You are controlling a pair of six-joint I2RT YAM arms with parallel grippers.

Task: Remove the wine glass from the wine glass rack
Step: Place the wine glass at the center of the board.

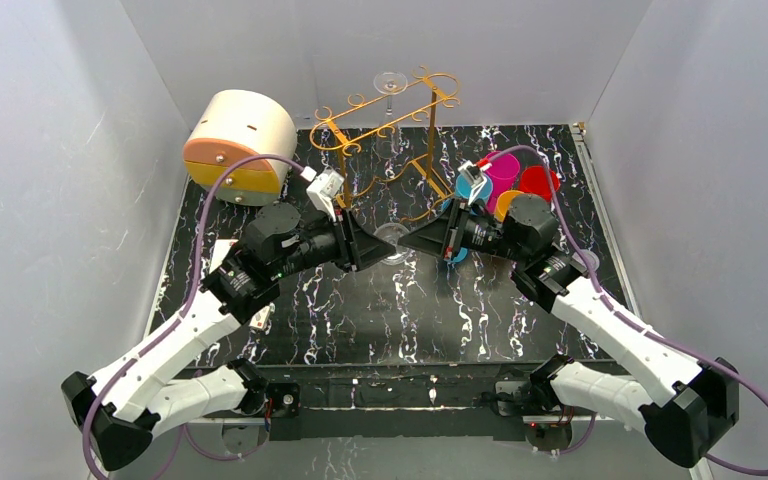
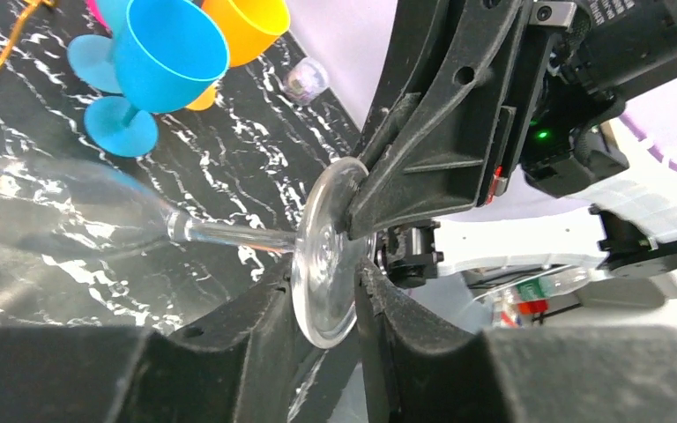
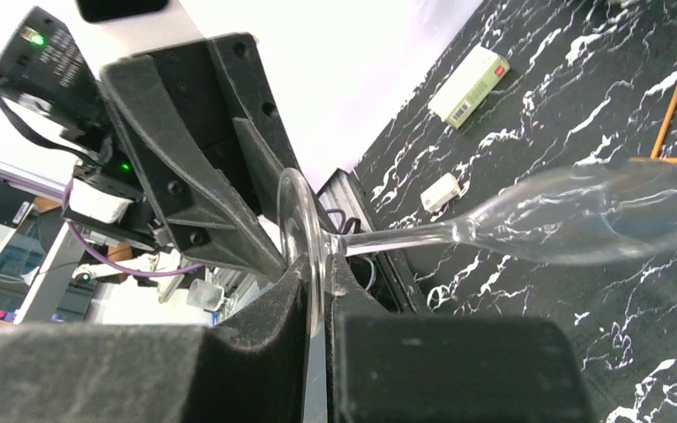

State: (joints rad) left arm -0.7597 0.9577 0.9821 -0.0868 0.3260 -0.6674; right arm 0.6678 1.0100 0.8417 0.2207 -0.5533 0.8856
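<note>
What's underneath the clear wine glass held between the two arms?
The clear wine glass hangs upside down; under its bowl only black white-veined tabletop shows. Under its foot the left end effector blocks the view; bowl and table do not touch.

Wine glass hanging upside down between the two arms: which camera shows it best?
Right wrist: the whole wine glass shows, foot to bowl. Left wrist shows its foot sharply, the bowl faint. Top view: tiny.
</note>
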